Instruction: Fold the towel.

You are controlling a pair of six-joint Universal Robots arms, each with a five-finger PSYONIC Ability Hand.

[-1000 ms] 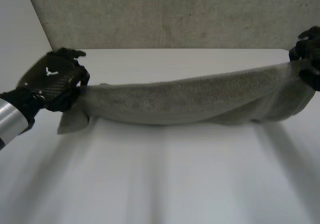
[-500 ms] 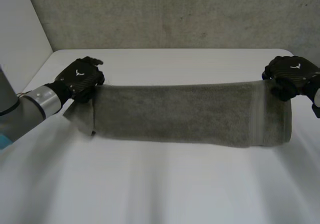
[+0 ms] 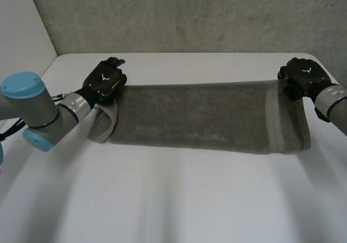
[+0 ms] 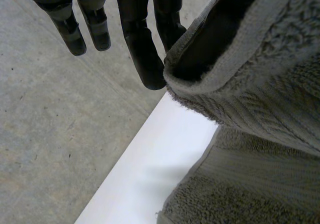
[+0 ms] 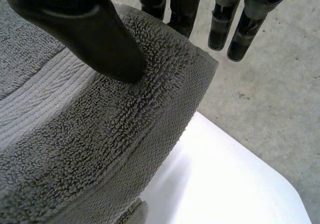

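Smooth white table point(image 3: 179, 199), bare at the near side. Over mid-table hangs the grey looped-terry towel point(image 3: 195, 115), a long doubled strip w/ a flat woven band near its right end. Its left end sags in a soft curl. At the far corners the left hand point(image 3: 105, 80) and right hand point(image 3: 303, 76) each pinch the thick edge, thumb vs fingers. Prob. the lengthwise fold is going down. Next: bring one end over the other, corners matched. Rough concrete wall point(image 3: 190, 15) behind.
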